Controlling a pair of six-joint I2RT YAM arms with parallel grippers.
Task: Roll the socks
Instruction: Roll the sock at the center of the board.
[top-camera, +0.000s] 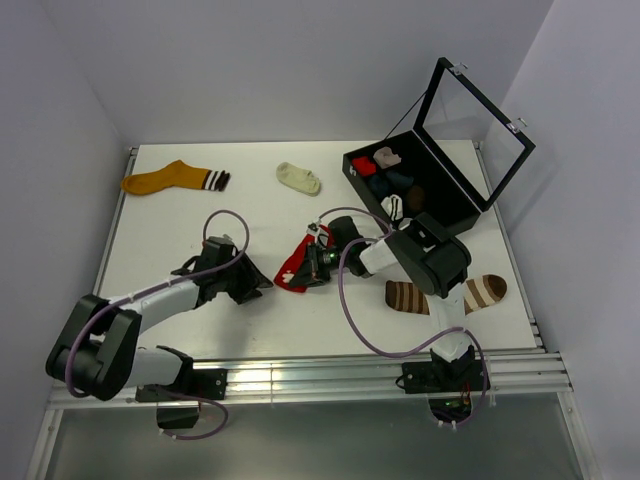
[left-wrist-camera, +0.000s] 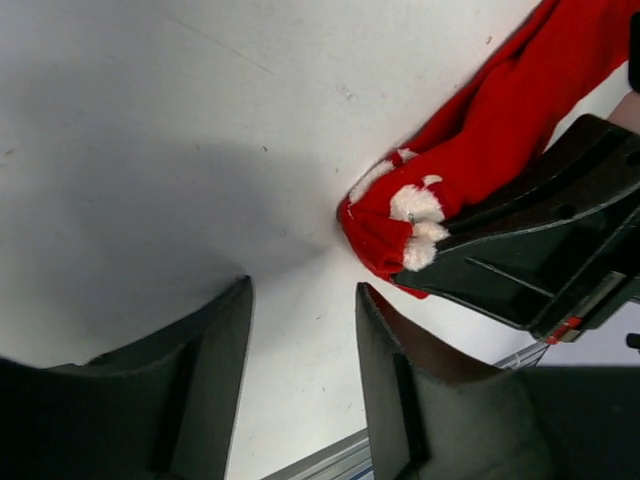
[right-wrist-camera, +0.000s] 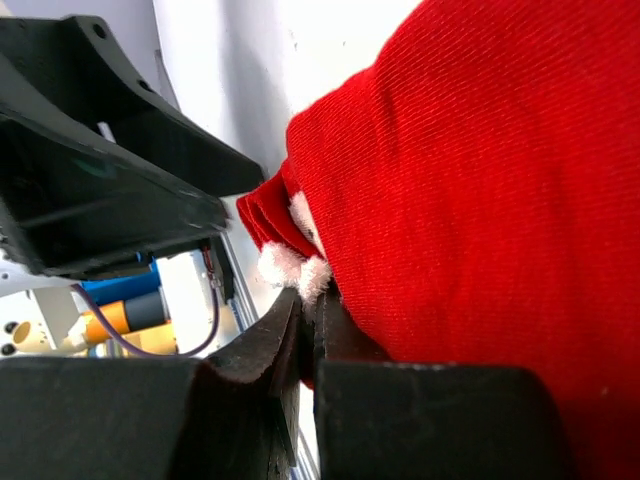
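Pinching red sock (right-wrist-camera: 480, 200) in right fingers (right-wrist-camera: 270, 345), left fingers (left-wrist-camera: 200, 400) parted empty alongside, black box (top-camera: 352, 166) behind

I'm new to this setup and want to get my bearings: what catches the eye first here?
The red sock in the middle of the table stands out, with the right arm pinching its end in shut jaws and the left arm holding open jaws beside it. At the far right, a black box with its lid up holds rolled socks.
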